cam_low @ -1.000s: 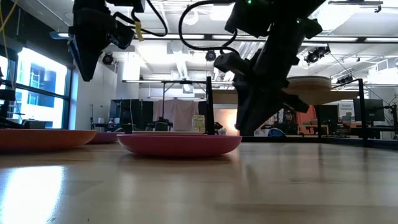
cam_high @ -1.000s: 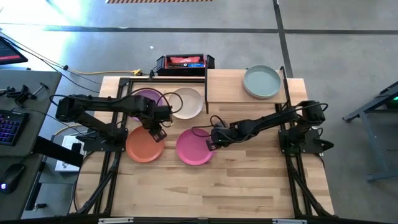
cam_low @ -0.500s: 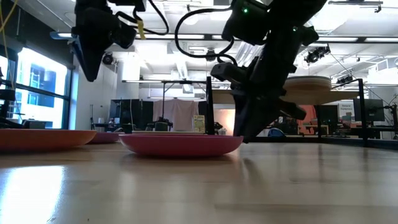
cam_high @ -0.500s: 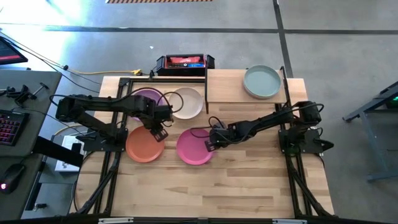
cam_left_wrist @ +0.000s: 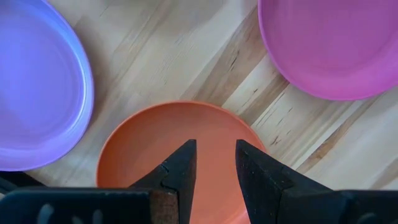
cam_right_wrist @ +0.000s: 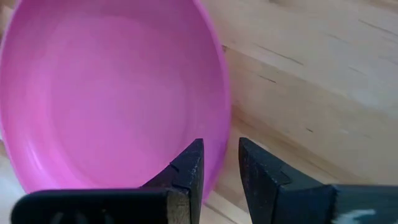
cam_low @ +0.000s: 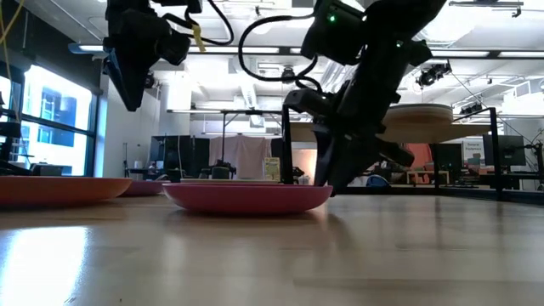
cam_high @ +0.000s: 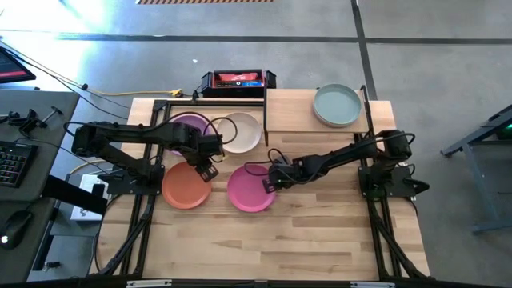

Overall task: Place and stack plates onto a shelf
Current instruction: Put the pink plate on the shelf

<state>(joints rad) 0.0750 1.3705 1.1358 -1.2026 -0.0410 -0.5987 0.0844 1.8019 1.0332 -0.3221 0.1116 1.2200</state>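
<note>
Pink plate [cam_high: 248,190] lies flat on the table centre, the orange plate [cam_high: 184,187] to its left, and purple [cam_high: 186,130] and cream-white [cam_high: 242,132] plates beyond them. A pale teal plate [cam_high: 336,105] sits on the light-wood shelf [cam_high: 288,108]. My right gripper [cam_high: 269,183] is open and low at the pink plate's right rim, one finger over the inside and one outside. My left gripper [cam_high: 205,170] is open and hangs well above the orange plate's [cam_left_wrist: 168,137] far right part. The other plates are in view. My right gripper [cam_right_wrist: 219,149] comes slanting down from the table's right. One finger [cam_right_wrist: 189,168] stands inside the pink plate's right rim [cam_right_wrist: 222,134] and the other [cam_right_wrist: 261,174] outside it. Whether either finger touches the rim, I cannot tell. The plate lies flat on the table.
A red-and-black box [cam_high: 238,80] sits at the table's far edge, left of the shelf. The shelf's black posts [cam_low: 286,144] rise just behind the pink plate [cam_low: 246,197]. Bare slatted wood [cam_high: 264,240] fills the table's near half.
My right gripper has come down and edged toward the table's left, until its fingers stand astride the pink plate's right rim. The plates have stayed where they were.
</note>
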